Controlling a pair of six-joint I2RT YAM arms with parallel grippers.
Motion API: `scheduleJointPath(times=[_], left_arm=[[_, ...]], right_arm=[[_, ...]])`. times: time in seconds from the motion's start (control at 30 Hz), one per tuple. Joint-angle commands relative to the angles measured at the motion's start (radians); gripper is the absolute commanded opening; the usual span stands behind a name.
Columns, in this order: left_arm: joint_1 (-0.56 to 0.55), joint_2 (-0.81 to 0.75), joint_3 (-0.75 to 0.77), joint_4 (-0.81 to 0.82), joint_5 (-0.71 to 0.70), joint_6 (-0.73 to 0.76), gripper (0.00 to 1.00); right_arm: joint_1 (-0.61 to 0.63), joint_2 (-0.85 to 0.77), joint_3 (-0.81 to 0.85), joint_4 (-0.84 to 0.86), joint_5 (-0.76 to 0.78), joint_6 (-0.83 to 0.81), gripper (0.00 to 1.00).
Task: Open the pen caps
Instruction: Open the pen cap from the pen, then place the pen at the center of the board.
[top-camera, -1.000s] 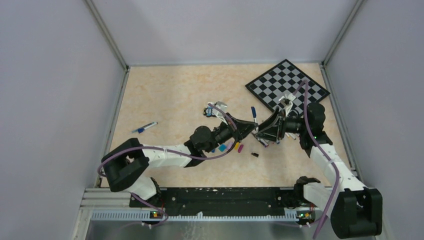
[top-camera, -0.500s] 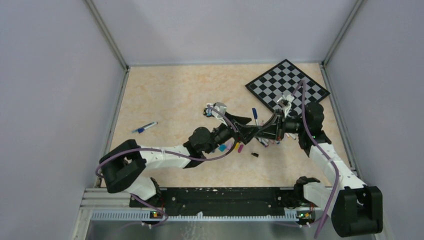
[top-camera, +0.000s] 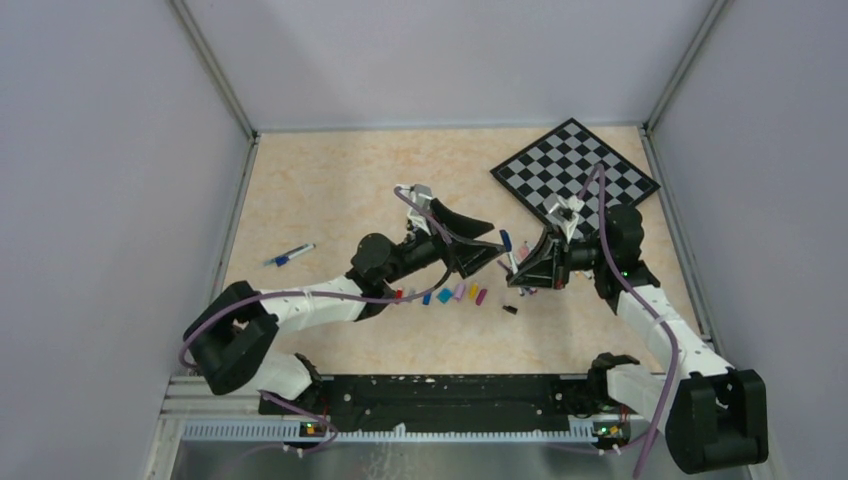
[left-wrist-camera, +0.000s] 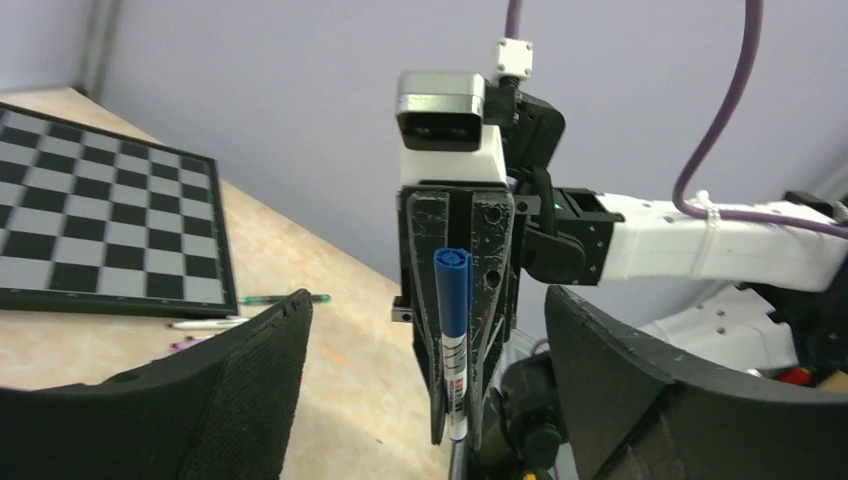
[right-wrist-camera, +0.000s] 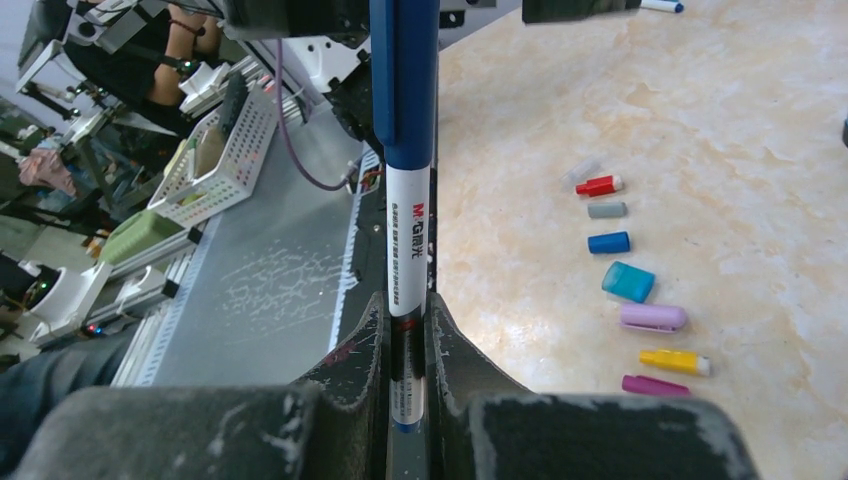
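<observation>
Overhead, the right gripper (top-camera: 515, 278) is pinching a white-bodied pen (top-camera: 512, 260), its blue plastic cap (top-camera: 506, 240) on, just ahead of the left gripper (top-camera: 495, 247), whose fingers (top-camera: 480, 228) are spreading wide. In the left wrist view, the capped pen is standing between those fingers. In the right wrist view, loose coloured caps (right-wrist-camera: 608, 242) are lying in a row on the beige tabletop (right-wrist-camera: 700, 120), and a white mesh basket (right-wrist-camera: 240, 140) is holding blurred items.

Top view: lit evenly and diffusely from above. Only faint, soft shadows under the arms on the table (top-camera: 330, 200). Sharp throughout, little distortion, mild sheen on the metal rail (top-camera: 240, 431).

Left wrist view: bright, wall slightly hazy. Left fingers (left-wrist-camera: 200, 400) dark and soft-focused. Pen (left-wrist-camera: 453, 320) crisp, chessboard (left-wrist-camera: 100, 230) clear.

Right wrist view: bright. Print on pen legible. Pen caps (right-wrist-camera: 628, 281) sharp, with small soft shadows. Right fingers (right-wrist-camera: 200, 430) blurred at the bottom edge. Straight lines bowed towards the edges, clutter at upper left soft.
</observation>
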Motion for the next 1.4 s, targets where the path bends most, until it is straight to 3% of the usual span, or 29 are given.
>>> scheduleJointPath(times=[0.0, 0.2, 0.5, 0.8, 1.1, 1.23, 1.37], left_arm=[[-0.003, 0.07, 0.076, 0.099, 0.136, -0.059, 0.82], [-0.004, 0.154, 0.11, 0.203, 0.182, -0.129, 0.61], [-0.005, 0.176, 0.13, 0.243, 0.209, -0.152, 0.0], [0.143, 0.053, 0.27, 0.118, 0.164, -0.067, 0.0], [0.237, -0.057, 0.298, 0.145, 0.018, -0.055, 0.0], [0.247, -0.166, 0.222, 0.026, 0.045, -0.044, 0.0], [0.246, -0.373, 0.088, -0.261, 0.031, 0.021, 0.0]], right_arm=[[0.03, 0.013, 0.028, 0.011, -0.045, -0.039, 0.0], [0.034, 0.022, 0.028, 0.001, -0.035, -0.045, 0.0], [0.036, 0.04, 0.03, -0.005, -0.037, -0.051, 0.0], [0.042, 0.085, 0.019, -0.019, -0.082, -0.07, 0.0], [0.041, 0.082, 0.004, -0.032, -0.078, -0.104, 0.0], [-0.1, 0.024, 0.036, -0.142, -0.059, -0.211, 0.0], [-0.326, -0.059, 0.123, -0.49, 0.039, -0.495, 0.0]])
